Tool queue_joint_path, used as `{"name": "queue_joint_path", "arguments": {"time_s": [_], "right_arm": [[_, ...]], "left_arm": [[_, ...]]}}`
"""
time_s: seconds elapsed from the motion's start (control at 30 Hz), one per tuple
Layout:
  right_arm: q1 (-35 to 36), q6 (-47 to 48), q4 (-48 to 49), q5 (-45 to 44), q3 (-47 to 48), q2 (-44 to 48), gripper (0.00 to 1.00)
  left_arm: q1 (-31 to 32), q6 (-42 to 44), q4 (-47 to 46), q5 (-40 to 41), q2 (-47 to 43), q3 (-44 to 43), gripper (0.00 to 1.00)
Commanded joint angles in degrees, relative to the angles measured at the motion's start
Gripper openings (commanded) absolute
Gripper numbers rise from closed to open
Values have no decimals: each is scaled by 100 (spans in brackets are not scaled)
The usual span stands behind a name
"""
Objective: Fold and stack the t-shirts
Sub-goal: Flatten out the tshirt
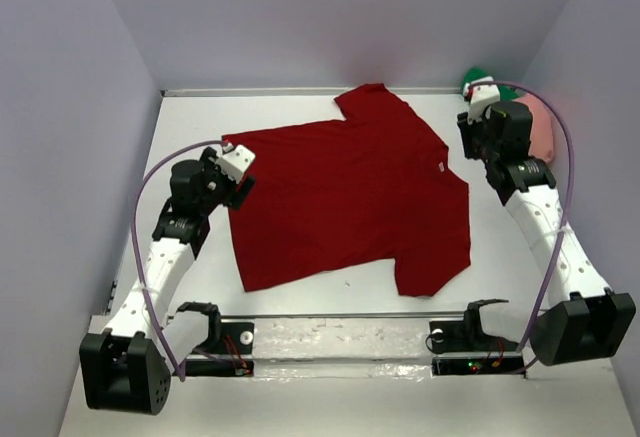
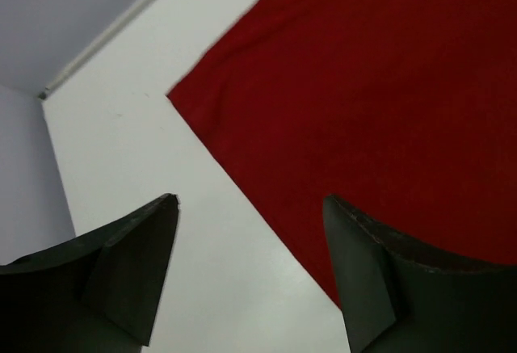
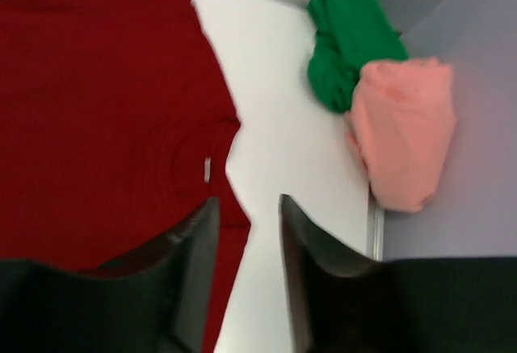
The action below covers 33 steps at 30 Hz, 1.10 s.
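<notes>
The dark red t-shirt point(image 1: 350, 192) lies spread flat in the middle of the white table point(image 1: 190, 117), collar toward the right. My left gripper point(image 1: 243, 185) is open at the shirt's left edge; in the left wrist view point(image 2: 250, 212) its fingers straddle the edge of the red fabric point(image 2: 380, 94), holding nothing. My right gripper point(image 1: 470, 142) hovers by the collar side; in the right wrist view point(image 3: 248, 203) it is narrowly open and empty, high above the table to the right of the red shirt's point(image 3: 97, 102) collar edge. The green t-shirt point(image 3: 347, 38) and the salmon pink t-shirt point(image 3: 404, 135) lie bunched in the far right corner.
Grey walls point(image 1: 90, 107) close in the table on the left, back and right. The pink shirt point(image 1: 541, 122) and green shirt point(image 1: 474, 78) sit against the right wall behind my right arm. A metal rail point(image 1: 340, 342) with both arm mounts runs along the near edge.
</notes>
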<state>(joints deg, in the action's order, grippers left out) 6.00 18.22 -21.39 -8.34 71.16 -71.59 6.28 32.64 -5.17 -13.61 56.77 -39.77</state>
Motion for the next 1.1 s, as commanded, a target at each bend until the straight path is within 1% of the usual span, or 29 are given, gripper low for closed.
{"name": "queue_joint_path", "arguments": {"time_s": [0.0, 0.03, 0.07, 0.2, 0.23, 0.27, 0.3, 0.33, 0.4, 0.43, 0.5, 0.53, 0.57, 0.6, 0.63, 0.67, 0.7, 0.73, 0.77, 0.8, 0.83, 0.87, 0.9, 0.93, 1.0, 1.07], "right_arm": [[-29, -248, -409, 297, -856, 452, 28], [-29, -292, -445, 350, -1093, 592, 8], [-29, -336, -463, 368, -1199, 637, 0], [-29, -415, -568, 868, -1438, 568, 0], [-29, -398, -594, 1043, -1429, 489, 0], [-29, -389, -595, 1132, -1351, 280, 0], [-29, -346, -603, 1150, -1289, 147, 0], [-29, -310, -603, 1150, -1210, -11, 0], [-29, -240, -586, 1141, -842, -501, 0], [-29, -144, -595, 1115, -684, -679, 0], [-29, -91, -595, 1115, -289, -1057, 0], [-29, -12, -577, 1115, 140, -1441, 0], [-29, -20, -577, 1115, 370, -1654, 0], [-29, -11, -629, 1124, 860, -1865, 0], [-29, -11, -682, 1167, 1126, -2320, 0], [-29, -11, -743, 1194, 1381, -2550, 0], [-29, -11, -909, 1203, 1645, -2788, 0], [-29, -11, -989, 1264, 2134, -3016, 0], [-29, -11, -1051, 1308, 2374, -3436, 0], [-29, -3, -1191, 1335, 2594, -3640, 0], [-29, -20, -1297, 1413, 3040, -3851, 0], [-29, -20, -1411, 1449, 3262, -4054, 0], [-29, -29, -1612, 1484, 3464, -4456, 0], [-29, -29, -1710, 1554, 3815, -4643, 0], [-29, -20, -1868, 1581, 4063, -5116, 0], [-29, -2, -1948, 1598, 4361, -5381, 0]], "left_arm": [[-13, 243, 682, -424, -561, 364, 78], [-13, 216, 849, -432, -658, 452, 72], [-13, 207, 938, -450, -676, 470, 69], [-13, 304, 1176, -529, -633, 584, 54], [-4, 321, 1193, -512, -519, 584, 44], [-4, 374, 1194, -511, -440, 584, 38], [-4, 374, 1081, -451, -282, 567, 26], [-4, 340, 1001, -406, -211, 549, 19], [-4, 243, 834, -328, 8, 488, 7], [-4, 225, 625, -310, 244, 409, 0], [-4, 199, 361, -266, 526, 312, 0], [-4, 181, 124, -231, 841, 173, 0], [4, 155, 34, -222, 1036, 67, 0], [4, 59, -10, -221, 1446, -65, 0], [13, -12, -10, -230, 1651, -397, 0], [13, -91, -2, -248, 1888, -583, 0], [13, -144, 24, -248, 2342, -767, 0], [13, -231, 86, -265, 2556, -1135, 0], [13, -267, 104, -265, 2784, -1312, 0], [13, -302, 121, -291, 3213, -1479, 0], [13, -363, 182, -344, 3409, -1812, 0], [13, -390, 235, -379, 3619, -1998, 0], [22, -416, 279, -432, 3795, -2165, 0], [31, -451, 393, -485, 4171, -2497, 0], [48, -522, 508, -476, 4499, -2833, 0], [48, -592, 656, -476, 4895, -3203, 0]]}}
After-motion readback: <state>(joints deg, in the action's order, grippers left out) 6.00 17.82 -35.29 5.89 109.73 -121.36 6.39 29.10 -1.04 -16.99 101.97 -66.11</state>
